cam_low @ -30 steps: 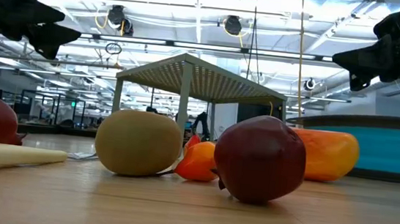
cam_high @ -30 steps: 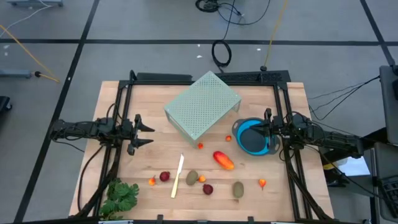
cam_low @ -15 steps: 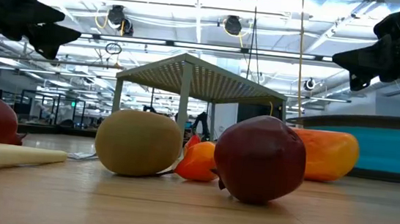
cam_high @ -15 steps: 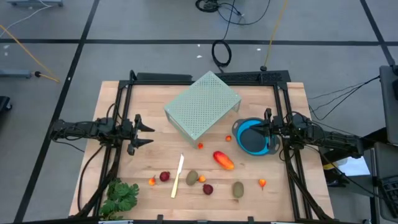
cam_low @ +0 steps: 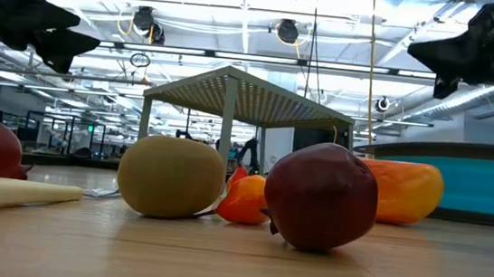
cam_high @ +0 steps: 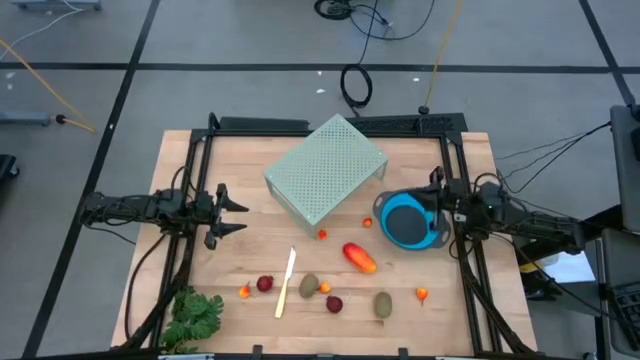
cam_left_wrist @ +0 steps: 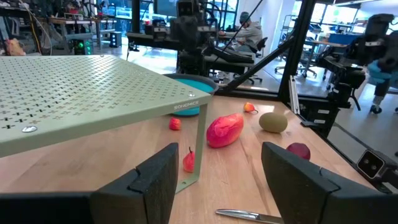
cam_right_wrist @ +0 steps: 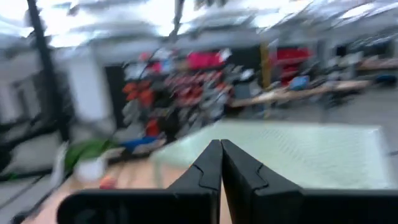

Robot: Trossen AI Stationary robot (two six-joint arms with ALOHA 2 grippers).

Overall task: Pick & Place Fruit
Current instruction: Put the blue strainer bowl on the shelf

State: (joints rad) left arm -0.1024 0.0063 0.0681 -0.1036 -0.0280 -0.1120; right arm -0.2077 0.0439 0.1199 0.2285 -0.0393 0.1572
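Observation:
The fruit lies loose on the wooden table near its front edge. There is an orange-red oblong [cam_high: 359,257], two brown-green ovals [cam_high: 309,286] [cam_high: 383,304], two dark red balls [cam_high: 265,284] [cam_high: 334,303] and small orange and red bits [cam_high: 421,294] [cam_high: 322,234]. My left gripper [cam_high: 245,217] [cam_left_wrist: 217,180] hovers open at the table's left, pointing right toward the fruit. My right gripper [cam_high: 436,192] [cam_right_wrist: 221,163] is shut with nothing in it. It hangs in the air at the far right rim of the blue bowl [cam_high: 408,222].
A pale green perforated stand [cam_high: 326,168] takes up the far middle of the table. A leafy green bunch [cam_high: 195,315] lies at the near left corner. A cream-handled knife [cam_high: 286,283] lies among the fruit. Black frame rails run along both sides.
My right gripper has moved a little up and toward the table's far edge, beside the blue bowl. The fruit and the bowl have stayed where they were.

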